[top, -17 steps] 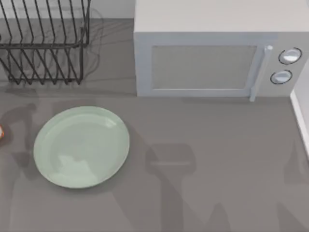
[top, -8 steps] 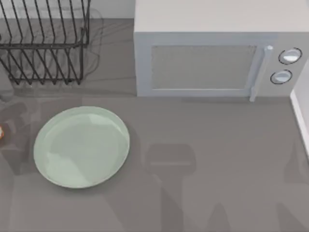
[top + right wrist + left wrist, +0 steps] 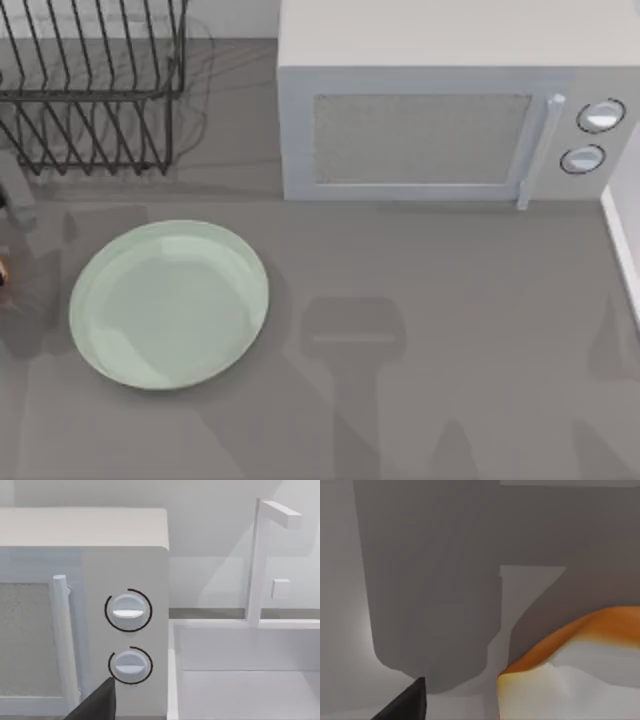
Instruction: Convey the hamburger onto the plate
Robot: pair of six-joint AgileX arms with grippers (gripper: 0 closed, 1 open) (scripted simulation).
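The pale mint-green plate (image 3: 168, 305) lies at the table's left. The hamburger (image 3: 2, 272) peeks in at the far left edge, left of the plate and apart from it. Up close it is orange-tan with a white layer (image 3: 570, 670). My left arm (image 3: 14, 196) reaches in at the left edge just behind the hamburger. A dark part of my left gripper (image 3: 407, 705) sits close beside the hamburger, with a gap of table between them. My right gripper (image 3: 97, 702) stays parked near the microwave's knobs.
A white microwave (image 3: 440, 110) stands at the back, its door shut and two knobs (image 3: 128, 611) on its right side. A black wire dish rack (image 3: 90, 90) stands at the back left. A white sink basin (image 3: 245, 680) lies to the right.
My left arm has come into the top view at the left edge, near the hamburger. Its shadow has shifted across the plate. The plate and hamburger have not moved.
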